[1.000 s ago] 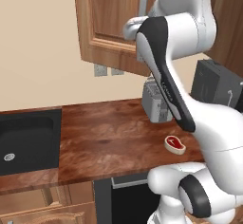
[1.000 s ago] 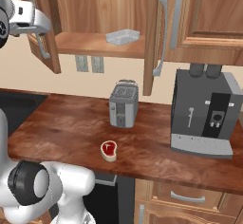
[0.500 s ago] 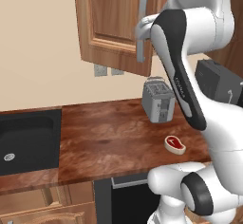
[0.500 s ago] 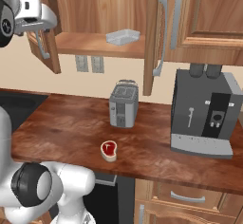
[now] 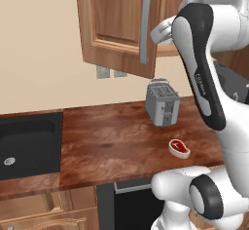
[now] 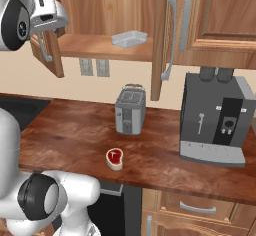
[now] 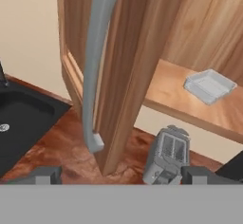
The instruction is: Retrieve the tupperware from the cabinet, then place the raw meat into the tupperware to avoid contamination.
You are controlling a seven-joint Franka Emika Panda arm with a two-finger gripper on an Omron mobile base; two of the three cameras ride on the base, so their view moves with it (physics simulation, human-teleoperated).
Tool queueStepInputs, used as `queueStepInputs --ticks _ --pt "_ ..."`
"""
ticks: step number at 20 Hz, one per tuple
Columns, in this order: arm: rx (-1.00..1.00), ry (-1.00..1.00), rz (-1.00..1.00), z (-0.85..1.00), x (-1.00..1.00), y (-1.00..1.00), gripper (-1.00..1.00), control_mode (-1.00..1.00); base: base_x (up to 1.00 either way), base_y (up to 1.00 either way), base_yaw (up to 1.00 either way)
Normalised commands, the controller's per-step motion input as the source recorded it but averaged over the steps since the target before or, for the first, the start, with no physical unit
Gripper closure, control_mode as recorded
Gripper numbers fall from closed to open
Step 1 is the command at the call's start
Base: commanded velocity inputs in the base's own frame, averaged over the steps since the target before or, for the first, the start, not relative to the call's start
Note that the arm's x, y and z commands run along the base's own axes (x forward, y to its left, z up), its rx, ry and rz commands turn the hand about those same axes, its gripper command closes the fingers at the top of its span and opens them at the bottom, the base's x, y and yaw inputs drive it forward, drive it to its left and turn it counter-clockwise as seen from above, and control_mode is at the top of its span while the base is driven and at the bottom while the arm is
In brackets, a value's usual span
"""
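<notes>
Sitting on the plain wooden shelf of the cabinet [image 6: 105, 47], the tupperware [image 6: 129, 39] lies flat toward the right part of the opened bay, apart from both doors, while the raw meat [image 6: 114, 158] lies on the counter [image 6: 70, 135] near its front edge, in front of the toaster [image 6: 130, 110] and a little to its left. The gripper [image 7: 121, 174] hangs high beside the left door [image 7: 118, 76] with its jaws spread wide and nothing between them, facing that door's edge and handle [image 7: 95, 66]. My judgement is that the chief risk lies in that door: it stands swung out between the hand and the shelf, so a straight reach toward the container could knock a finger or the wrist against the door edge or the bar handle. A shallow, light box may also slide back on the shelf if one finger meets its wall first, and lifted by one wall it could tilt. The right base view shows both open doors, the whole shelf and the coffee machine [image 6: 215, 120] to the right. The left base view gives the sink [image 5: 24, 146] at far left and the steak [image 5: 179, 147], but the arm hides much of the shelf. The hand view shows how close the door edge is.
</notes>
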Motion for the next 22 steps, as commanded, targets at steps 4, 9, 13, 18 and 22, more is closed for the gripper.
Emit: queueStepInputs --ticks 4,9,13,18,22 --pt "-0.05 -0.02 0.16 -0.05 -0.05 -0.21 -1.0 -1.0 0.0 0.0 0.0" --pt "-0.07 -0.05 0.18 -0.04 -0.09 -0.17 -1.0 -1.0 0.0 0.0 0.0" --pt "-0.08 -0.06 0.19 -0.11 -0.02 -0.13 -1.0 -1.0 0.0 0.0 0.0" --pt "-0.06 -0.11 0.21 -0.21 0.0 -0.08 -1.0 -1.0 0.0 0.0 0.0" --pt "-0.07 -0.1 0.2 -0.13 0.0 -0.02 -1.0 -1.0 0.0 0.0 0.0"
